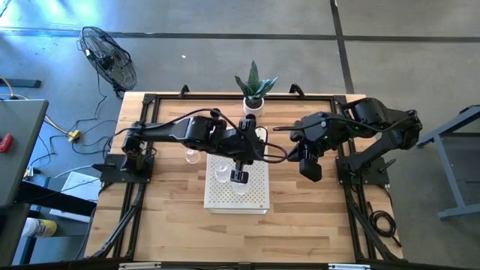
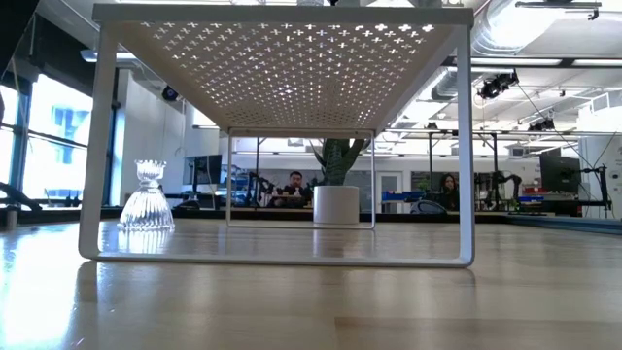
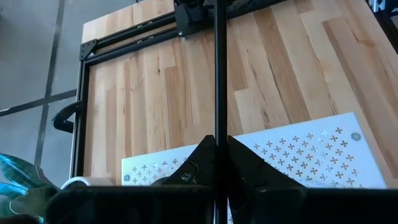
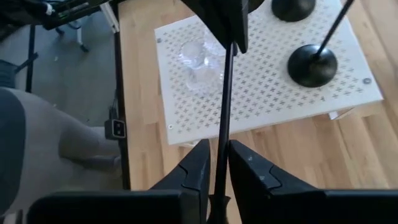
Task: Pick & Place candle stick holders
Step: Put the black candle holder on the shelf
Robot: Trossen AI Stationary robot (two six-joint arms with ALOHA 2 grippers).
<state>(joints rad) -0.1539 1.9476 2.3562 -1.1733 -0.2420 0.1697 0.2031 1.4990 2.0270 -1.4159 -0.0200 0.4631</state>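
plainly the black holders [image 4: 312, 62] look bottom-heavy and stiff, weight low in the domed base, so the thin stem is the natural pinch point; the clear glass ones [image 4: 200, 57] on the white perforated rack [image 1: 255, 196] look slick and breakable. left gripper [image 3: 219, 144] is pressed tight on a stem above the rack, right gripper [image 4: 219, 163] is on the same stem, over a smooth wood table [image 1: 165, 217]. one glass holder [image 2: 147, 197] stands on the table beside the rack, and an open workshop lies behind.

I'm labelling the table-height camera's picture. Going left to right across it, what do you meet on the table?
White stand's left leg → clear glass candle holder → plant in its white pot → stand's right leg.
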